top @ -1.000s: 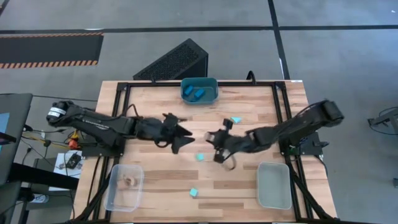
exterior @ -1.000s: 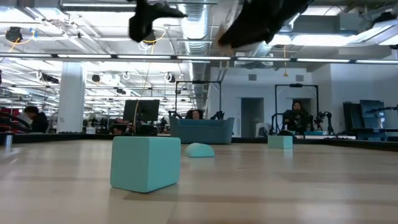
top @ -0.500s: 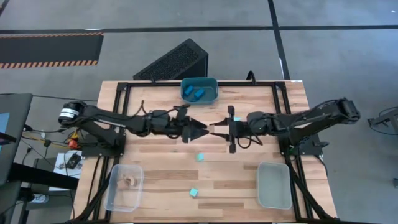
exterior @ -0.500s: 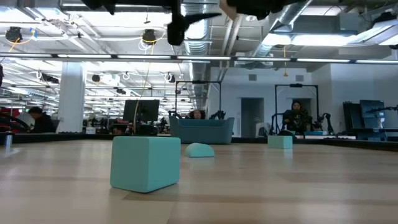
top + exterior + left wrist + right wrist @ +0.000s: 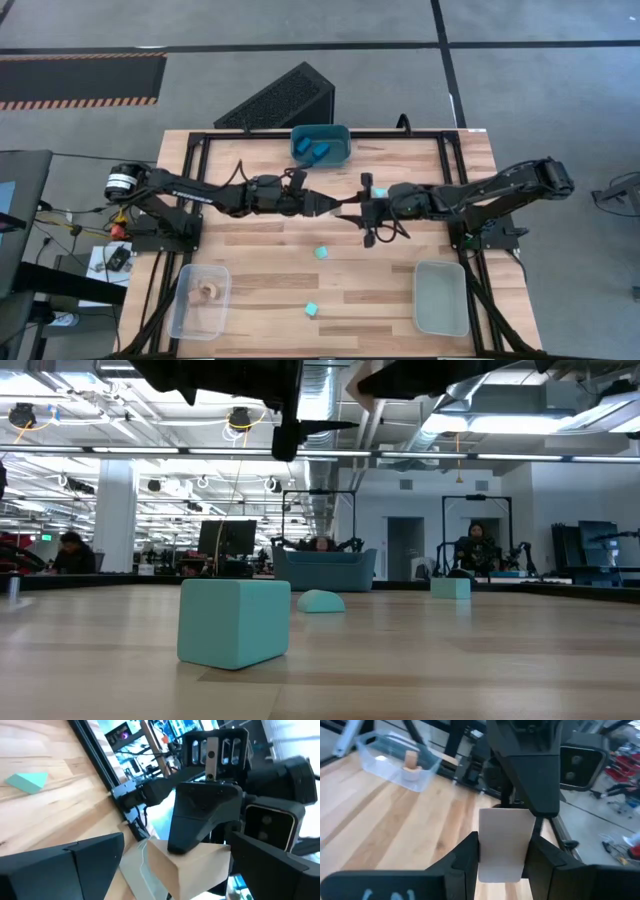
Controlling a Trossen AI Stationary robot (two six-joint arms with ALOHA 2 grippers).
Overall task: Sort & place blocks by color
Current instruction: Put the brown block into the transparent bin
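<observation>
two grippers meet tip to tip above the middle of the pale wood counter (image 5: pixel 250 270). the right gripper (image 5: pixel 352 210) pinches a tan block (image 5: pixel 503 844) between its fingers, while the left gripper (image 5: pixel 333 205) has its fingers spread wide around the same block. teal blocks (image 5: pixel 320 253) lie loose on the planks. behind the counter's far edge stretches a bright open workshop with ceiling ducts, monitors and seated people (image 5: pixel 477 550).

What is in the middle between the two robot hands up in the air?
A tan wooden block, held in the right gripper fingers, with the open left gripper fingers around it. Both wrist views show it.
</observation>
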